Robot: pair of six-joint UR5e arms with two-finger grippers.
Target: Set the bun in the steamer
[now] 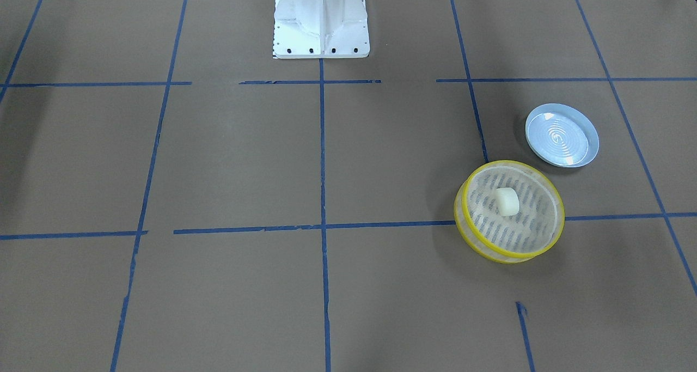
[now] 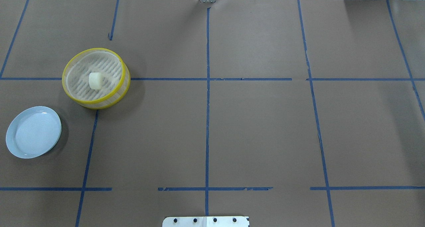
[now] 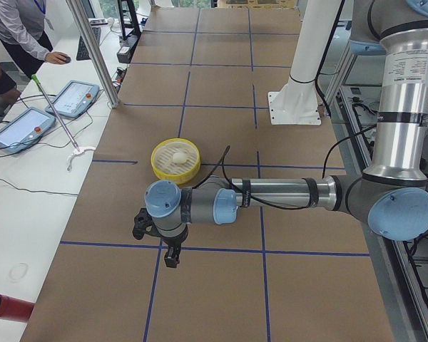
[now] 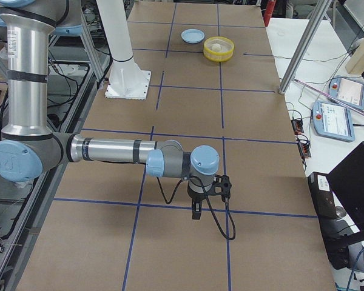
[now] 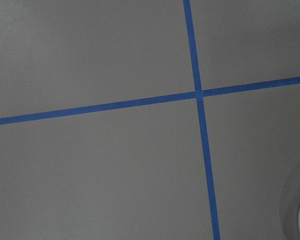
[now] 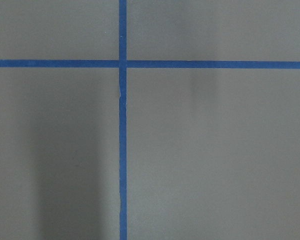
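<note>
1. Finds the bun [image 1: 507, 201] lying inside the steamer [image 1: 536, 225], near the middle of the slatted floor and clear of the yellow rim; looks, by that, like a task as good as done.
2. Leaves little to spoil, yet could undo it all by sweeping an arm low across that corner of the table: enough to nudge the light basket, tip it, or roll the bun out.
3. Could likewise clip the pale blue plate [image 1: 561, 138], just beside the steamer but apart from it, and shove it into the basket's wall.
4. Shows the left gripper [image 3: 172, 260] only from the table's end, hanging from a level forearm above brown paper, nearer that camera than the steamer and touching nothing; cannot tell the width of its opening, though appears to carry nothing.
5. Shows the right gripper [image 4: 196, 213] only from the opposite end, well apart from steamer and plate, above a blue tape line; cannot tell its opening either, and makes out nothing between the fingers.
6. Offers no help from the wrist views: only paper, tape and a bit of the plate's rim, no fingers in sight.
</note>
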